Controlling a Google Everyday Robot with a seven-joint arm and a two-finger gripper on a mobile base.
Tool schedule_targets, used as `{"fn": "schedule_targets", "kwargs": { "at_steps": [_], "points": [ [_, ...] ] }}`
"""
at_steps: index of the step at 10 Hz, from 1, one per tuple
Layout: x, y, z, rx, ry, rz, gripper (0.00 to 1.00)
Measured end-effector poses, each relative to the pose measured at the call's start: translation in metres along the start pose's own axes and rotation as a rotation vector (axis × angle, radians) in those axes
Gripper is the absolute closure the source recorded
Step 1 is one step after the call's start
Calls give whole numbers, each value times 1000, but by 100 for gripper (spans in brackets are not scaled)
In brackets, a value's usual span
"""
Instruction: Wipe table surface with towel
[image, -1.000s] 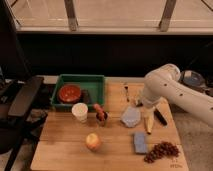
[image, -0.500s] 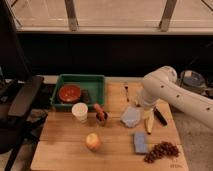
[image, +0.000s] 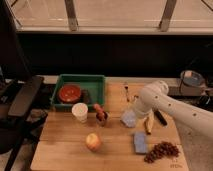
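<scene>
— Where is the towel?

— The small pale blue-grey cloth towel (image: 128, 120) lies flat on the light wooden bench (image: 60, 150), right of centre. The pincer (image: 133, 112) is right over its upper edge, at the end of the white robot arm (image: 170, 107) that reaches in from the right.

— Is the pincer clenched or released?

— I cannot tell; the wrist covers it.

— Any writing to read?

— Any lettering on the cup or tray cannot be made out.

— What crowds the towel?

— Just beside it on the right lie a yellow banana (image: 149, 125) and a slim black pen-like stick (image: 160, 118). Below it sits a blue rectangular sponge (image: 140, 142), with a dark red bunch of grapes (image: 161, 151) to the right of that. Left of the towel stands a small dark holder with an orange piece in it (image: 100, 115), then a white paper cup (image: 79, 112). A reddish-yellow apple (image: 92, 142) lies nearer the front edge.

— And farther back?

— A green plastic tray (image: 56, 92) holds a round red bowl (image: 69, 93). A black office chair (image: 20, 105) stands off the left end.
</scene>
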Motion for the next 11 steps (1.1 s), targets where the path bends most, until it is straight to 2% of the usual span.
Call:
{"fn": "schedule_targets", "kwargs": {
  "at_steps": [2,3,6,7,9,11],
  "points": [
    [0,0,19,-20,-33,18,35],
    [-2,1,27,-35,-46,18,38],
    [-11,0,37,-56,-39,-2,65],
    [-13,-1,38,-59,-34,-3,77],
    [-14,3,37,-65,-24,1,80],
    [-6,16,29,-86,8,14,80]
  ]
}}
